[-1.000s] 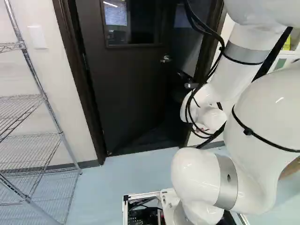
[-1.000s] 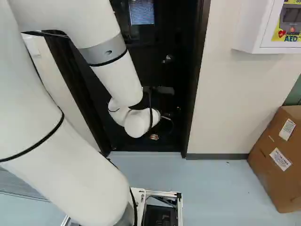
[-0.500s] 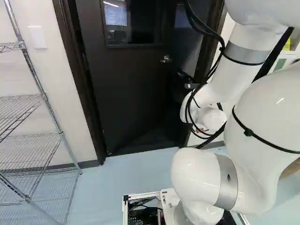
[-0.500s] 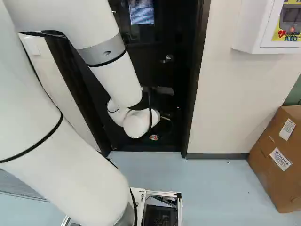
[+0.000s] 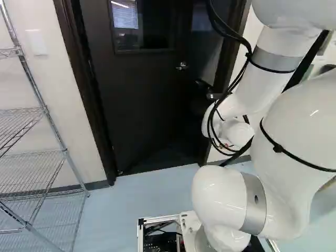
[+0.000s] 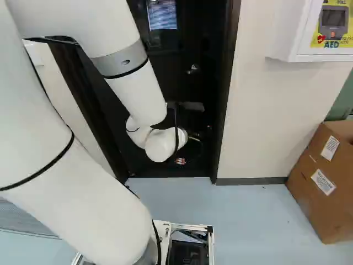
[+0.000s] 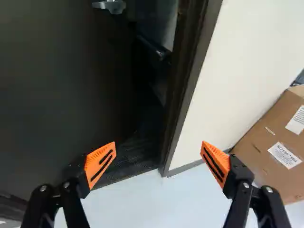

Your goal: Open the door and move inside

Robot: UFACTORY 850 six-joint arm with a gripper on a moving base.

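At ten o'clock from the hand [image 7: 158, 152], its orange pads [image 7: 222, 157] wide apart, the dark door [image 7: 61, 95] stands ajar, opening inward. It will likely feel stiff and fairly heavy but swing readily, best pushed flat near the metal handle [image 7: 114, 5], at eleven o'clock, rather than gripped.

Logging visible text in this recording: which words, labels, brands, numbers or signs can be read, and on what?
"AED": on the yellow sign on the white wall cabinet; its other print is too small or cut off.
The two white labels on the cardboard box: print too small or blurred to read surely.
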